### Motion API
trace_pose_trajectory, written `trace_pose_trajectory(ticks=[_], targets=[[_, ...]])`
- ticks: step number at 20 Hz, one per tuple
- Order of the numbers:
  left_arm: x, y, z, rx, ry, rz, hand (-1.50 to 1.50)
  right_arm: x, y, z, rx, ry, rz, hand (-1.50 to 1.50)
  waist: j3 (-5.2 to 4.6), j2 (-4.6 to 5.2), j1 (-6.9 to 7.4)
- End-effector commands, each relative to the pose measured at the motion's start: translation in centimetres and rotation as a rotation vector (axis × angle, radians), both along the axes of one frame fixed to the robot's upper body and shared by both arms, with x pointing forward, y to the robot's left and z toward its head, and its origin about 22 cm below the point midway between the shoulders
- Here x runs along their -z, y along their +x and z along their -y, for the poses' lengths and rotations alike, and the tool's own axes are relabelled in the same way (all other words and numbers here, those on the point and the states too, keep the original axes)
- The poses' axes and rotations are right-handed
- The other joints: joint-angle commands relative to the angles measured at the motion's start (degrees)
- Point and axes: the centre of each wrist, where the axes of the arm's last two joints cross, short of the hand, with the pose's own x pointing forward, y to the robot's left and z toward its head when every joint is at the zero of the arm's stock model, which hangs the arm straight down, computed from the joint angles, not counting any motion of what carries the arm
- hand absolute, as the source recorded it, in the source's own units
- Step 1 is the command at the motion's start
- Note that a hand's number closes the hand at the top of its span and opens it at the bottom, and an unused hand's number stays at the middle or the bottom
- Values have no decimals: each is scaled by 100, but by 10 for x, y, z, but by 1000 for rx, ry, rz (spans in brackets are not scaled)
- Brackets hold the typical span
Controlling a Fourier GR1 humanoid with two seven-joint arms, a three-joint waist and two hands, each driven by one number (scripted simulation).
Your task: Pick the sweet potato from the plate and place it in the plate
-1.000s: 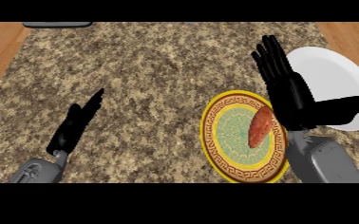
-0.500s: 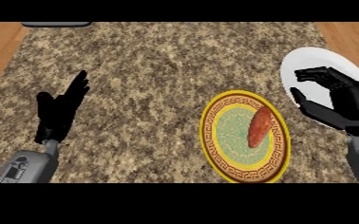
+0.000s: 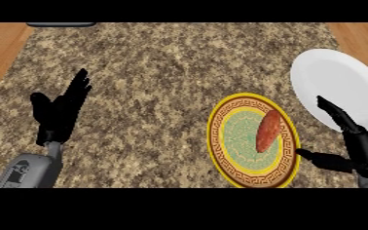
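A reddish-brown sweet potato (image 3: 268, 131) lies on the right half of a patterned plate (image 3: 230, 156) with a yellow rim and green centre. A plain white plate (image 3: 332, 80) sits at the counter's right edge, behind it. My right hand (image 3: 348, 146) is low at the right edge, just right of the patterned plate, open with thumb and fingers spread, touching nothing. My left hand (image 3: 59, 109) stands open at the left, fingers up, far from both plates.
The speckled stone counter (image 3: 158, 78) has wooden strips at both far corners. A dark grey object (image 3: 61, 24) shows at the top left edge.
My right hand has dropped down and back from over the white plate to beside the patterned plate's right rim. My left hand has drifted slightly. The sweet potato has not moved.
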Motion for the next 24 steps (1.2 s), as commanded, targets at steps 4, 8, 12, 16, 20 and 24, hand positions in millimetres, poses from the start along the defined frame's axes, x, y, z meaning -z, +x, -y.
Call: trace_pose_trajectory(ticks=[4,8,12,16,20,24], targets=[[4,-12,9,-5,-16,11,0,-1,-1,5,-57,-207,-75,-150,-6,-13,11],[-4,1,0,-18,-14,-5,0,-43,-3,-27,-87,-235,-122,-150,-12,-23,-35],[4,-9,-3,9,-3,7,0,-43,4,-4,-120,-308,-247,-150,-7,-15,10],[7,5,-3,4,-1,8,0,-55,21,-47,-143,-407,-304,-150,-11,-7,0],[-3,1,0,-4,11,16,0,-45,13,-62,-96,-529,-338,-150,-7,-19,11],[3,-3,-6,7,-12,5,0,-47,25,-57,-124,-589,-417,-150,-7,-11,6]])
